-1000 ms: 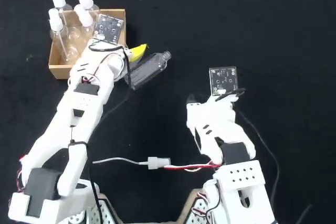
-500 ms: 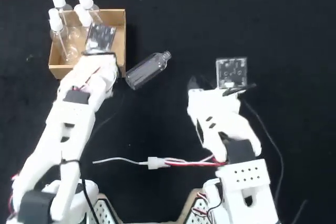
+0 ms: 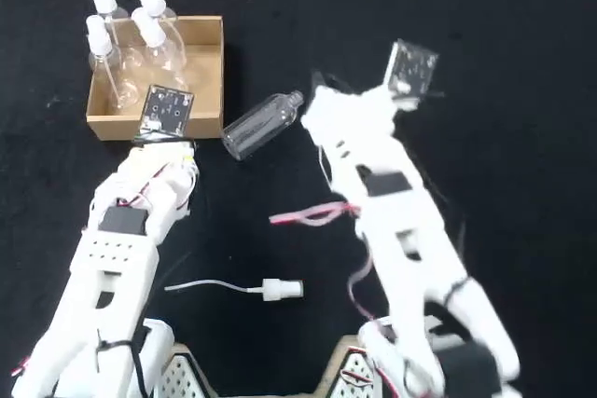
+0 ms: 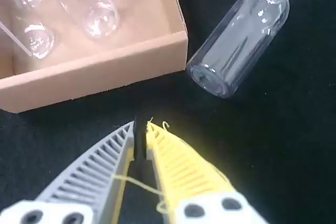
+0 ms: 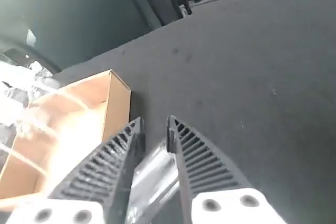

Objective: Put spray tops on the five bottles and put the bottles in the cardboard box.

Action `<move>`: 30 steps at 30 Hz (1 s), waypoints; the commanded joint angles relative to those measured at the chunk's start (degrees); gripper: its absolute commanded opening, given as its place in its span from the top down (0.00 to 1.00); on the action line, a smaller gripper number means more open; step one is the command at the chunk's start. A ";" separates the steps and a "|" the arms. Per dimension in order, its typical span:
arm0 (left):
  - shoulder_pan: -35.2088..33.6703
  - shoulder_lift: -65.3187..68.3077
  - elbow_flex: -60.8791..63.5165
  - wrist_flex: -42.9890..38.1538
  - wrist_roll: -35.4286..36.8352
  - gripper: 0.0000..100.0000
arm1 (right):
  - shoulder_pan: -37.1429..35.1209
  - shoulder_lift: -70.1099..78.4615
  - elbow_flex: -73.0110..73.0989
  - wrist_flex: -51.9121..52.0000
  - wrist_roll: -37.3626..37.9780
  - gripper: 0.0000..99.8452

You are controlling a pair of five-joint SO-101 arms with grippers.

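The uncapped bottle (image 3: 263, 125) lies on its side on the black surface (image 3: 485, 62), just beside the cardboard box (image 3: 213, 72). Clear, smooth, rigid plastic: probably light, slippery, prone to roll. Grip across the cylindrical body. Right claw (image 5: 154, 121): narrowly open, empty, near the neck. Left claw (image 4: 140, 127): closed, empty.

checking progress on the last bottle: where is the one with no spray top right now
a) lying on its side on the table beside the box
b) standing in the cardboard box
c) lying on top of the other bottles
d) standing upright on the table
A: the uncapped bottle lies on its side on the black table next to the cardboard box, outside it.
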 commanded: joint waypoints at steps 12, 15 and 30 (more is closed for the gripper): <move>-0.04 -2.55 0.22 0.35 0.44 0.96 | -1.67 23.78 -18.86 -1.67 -0.18 0.93; 0.13 -2.55 0.22 0.35 0.44 0.96 | -4.13 25.36 -18.15 -1.76 -0.18 0.93; 0.04 -2.55 0.22 0.53 0.18 0.96 | -8.53 28.79 -21.05 -2.02 -0.18 0.92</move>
